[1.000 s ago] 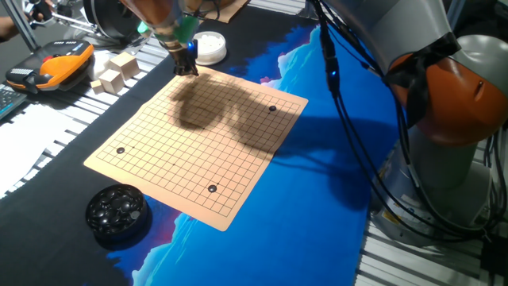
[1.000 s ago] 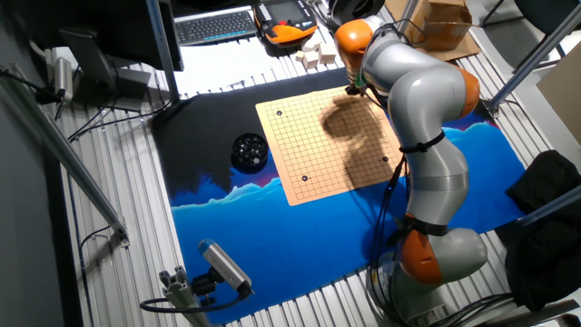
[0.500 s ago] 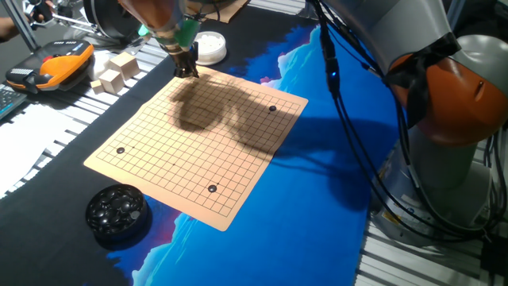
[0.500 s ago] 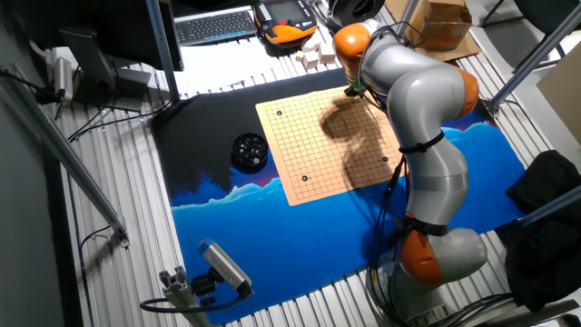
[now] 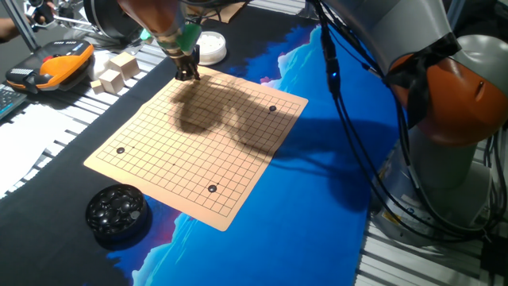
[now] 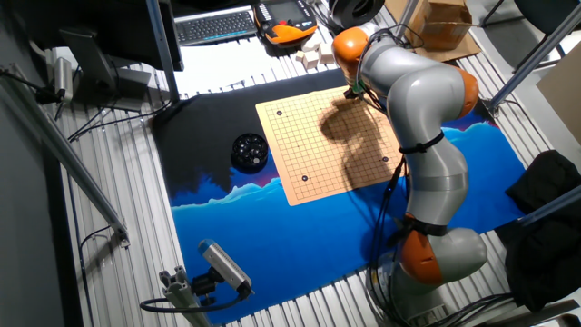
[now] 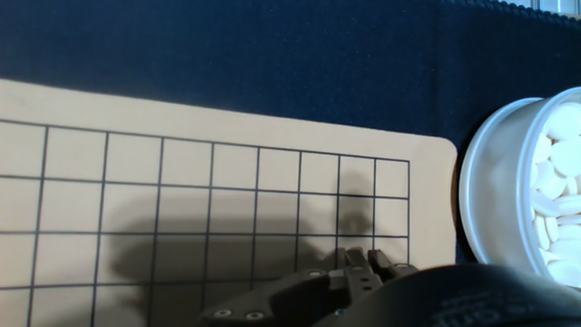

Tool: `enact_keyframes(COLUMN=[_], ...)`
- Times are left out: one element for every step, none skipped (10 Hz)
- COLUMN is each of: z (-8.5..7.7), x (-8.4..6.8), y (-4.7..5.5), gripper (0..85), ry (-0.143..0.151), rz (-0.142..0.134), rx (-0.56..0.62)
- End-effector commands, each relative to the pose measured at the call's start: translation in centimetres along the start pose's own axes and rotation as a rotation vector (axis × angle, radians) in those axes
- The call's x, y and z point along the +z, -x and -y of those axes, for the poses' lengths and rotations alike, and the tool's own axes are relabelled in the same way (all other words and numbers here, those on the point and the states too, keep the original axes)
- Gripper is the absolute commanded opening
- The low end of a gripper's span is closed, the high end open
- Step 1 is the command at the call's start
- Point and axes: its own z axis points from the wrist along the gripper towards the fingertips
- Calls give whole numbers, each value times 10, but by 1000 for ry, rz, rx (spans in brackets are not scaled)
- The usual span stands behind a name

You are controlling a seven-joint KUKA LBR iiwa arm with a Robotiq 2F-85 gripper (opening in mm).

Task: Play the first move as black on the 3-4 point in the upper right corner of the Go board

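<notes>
The Go board (image 5: 198, 147) lies on the dark mat; it also shows in the other fixed view (image 6: 327, 145) and the hand view (image 7: 182, 209). Three black stones sit on it near three corners (image 5: 121, 150) (image 5: 212, 188) (image 5: 273, 109). My gripper (image 5: 188, 75) hangs just above the board's far corner, next to the white bowl (image 5: 210, 48). In the hand view its fingertips (image 7: 354, 258) are pressed close together over the corner grid lines, gripper (image 7: 367, 260). No stone shows between them; anything held is hidden.
A black bowl of black stones (image 5: 117, 212) stands off the board's near left corner. The white bowl's rim (image 7: 472, 191) holds white stones. Wooden blocks (image 5: 115, 71) and an orange device (image 5: 55, 65) lie at the far left. The arm (image 6: 418, 100) leans over the board's right side.
The gripper has shifted slightly down and toward the board's far corner. The stones and bowls have not moved.
</notes>
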Motion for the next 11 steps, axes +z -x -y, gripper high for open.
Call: enact_keyframes(z=[0,0,0,0,0,0,0,0,0,0,0], x=[0,0,0,0,0,0,0,0,0,0,0], y=[0,0,0,0,0,0,0,0,0,0,0], gripper=[0,0,0,0,0,0,0,0,0,0,0], ry=[-1,-5,-3,-8,-8,-10,-10,-10,-10,-12,-14], rz=[-1,-3,-4,-5,-5,-5,-5,-5,-4,-4,-3], rx=[-1,-1,0,1,3,5,10,13,15,20,25])
